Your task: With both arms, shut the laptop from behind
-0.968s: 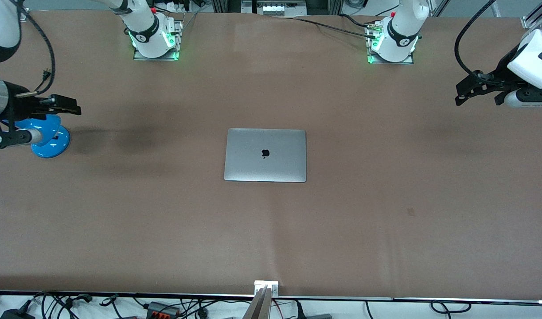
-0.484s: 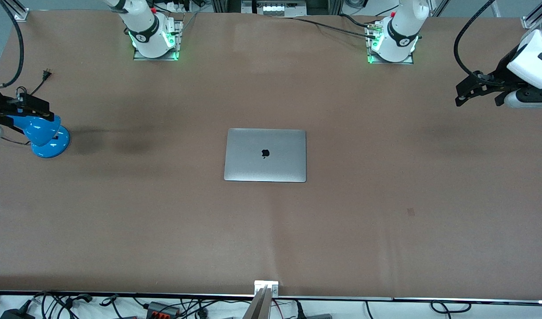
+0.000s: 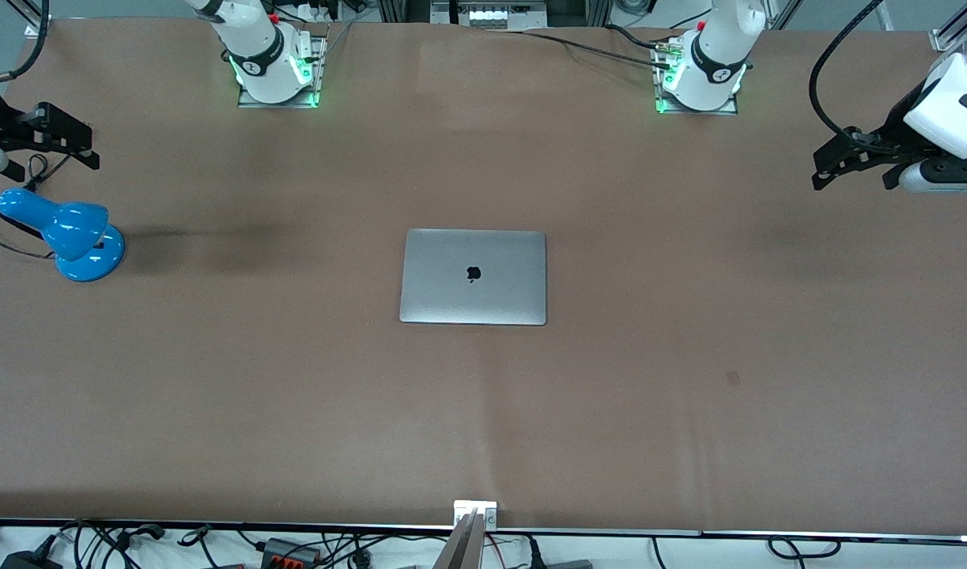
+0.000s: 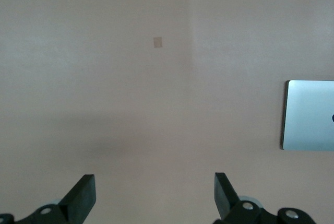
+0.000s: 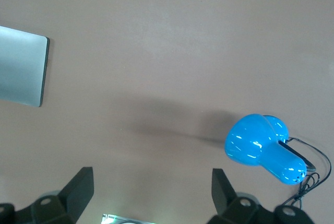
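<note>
The laptop (image 3: 473,276) is lying flat and closed in the middle of the worktop (image 3: 293,395), lid down with the black logo facing up, well apart from both arms and touched by neither. The left gripper (image 3: 835,162) is hanging in the air over the left arm's end of the worktop, near that edge, its fingers (image 4: 82,197) spread wide with nothing between them; in the left wrist view only bare brown surface is showing between the two fingers, with an edge of the laptop (image 4: 309,115) showing off to one side. The right gripper (image 3: 64,141) is hovering over the right arm's end of the worktop, above the edge there, just beside the blue desk lamp (image 3: 64,233), and its fingers (image 5: 79,187) are likewise standing apart and holding nothing. The lamp is sitting on the worktop near that same edge, its black cord trailing off beside it; the right wrist view is showing the lamp's shade (image 5: 261,148) and a corner of the laptop (image 5: 23,67).
</note>
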You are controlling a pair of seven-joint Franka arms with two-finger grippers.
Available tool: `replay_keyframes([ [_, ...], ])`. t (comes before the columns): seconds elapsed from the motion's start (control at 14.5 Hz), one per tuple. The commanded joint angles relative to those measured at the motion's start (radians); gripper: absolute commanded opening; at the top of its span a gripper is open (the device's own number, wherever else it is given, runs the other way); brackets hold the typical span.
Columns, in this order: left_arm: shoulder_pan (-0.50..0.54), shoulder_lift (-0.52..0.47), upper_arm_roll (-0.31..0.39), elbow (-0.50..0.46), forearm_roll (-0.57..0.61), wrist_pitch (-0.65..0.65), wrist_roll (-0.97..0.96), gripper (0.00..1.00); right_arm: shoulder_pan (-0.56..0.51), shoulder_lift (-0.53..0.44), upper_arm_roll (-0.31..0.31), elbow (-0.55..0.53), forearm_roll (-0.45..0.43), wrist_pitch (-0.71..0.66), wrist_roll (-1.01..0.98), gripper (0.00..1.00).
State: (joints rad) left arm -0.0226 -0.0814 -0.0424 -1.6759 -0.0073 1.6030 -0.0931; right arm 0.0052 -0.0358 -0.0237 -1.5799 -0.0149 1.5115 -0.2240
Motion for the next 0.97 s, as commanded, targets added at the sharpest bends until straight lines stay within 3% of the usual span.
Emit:
replay_keyframes([
  [0.0, -0.007, -0.006, -0.002, -0.007, 0.023, 0.009, 0.015, 1.0, -0.027, -0.013, 0.022, -0.035, -0.014, 0.041, 0.002, 1.0],
  [0.35, -0.007, -0.004, -0.002, -0.005, 0.023, 0.009, 0.016, 1.0, -0.028, 0.045, -0.007, -0.003, -0.014, 0.055, 0.0, 1.0],
  [0.62, -0.007, -0.004, -0.002, -0.007, 0.023, 0.011, 0.016, 1.0, -0.002, 0.043, -0.077, 0.001, -0.014, 0.059, 0.002, 1.0],
  [0.9, -0.01, -0.004, -0.004, -0.005, 0.024, 0.011, 0.016, 1.0, 0.018, 0.043, -0.085, 0.003, -0.042, 0.075, 0.023, 1.0],
])
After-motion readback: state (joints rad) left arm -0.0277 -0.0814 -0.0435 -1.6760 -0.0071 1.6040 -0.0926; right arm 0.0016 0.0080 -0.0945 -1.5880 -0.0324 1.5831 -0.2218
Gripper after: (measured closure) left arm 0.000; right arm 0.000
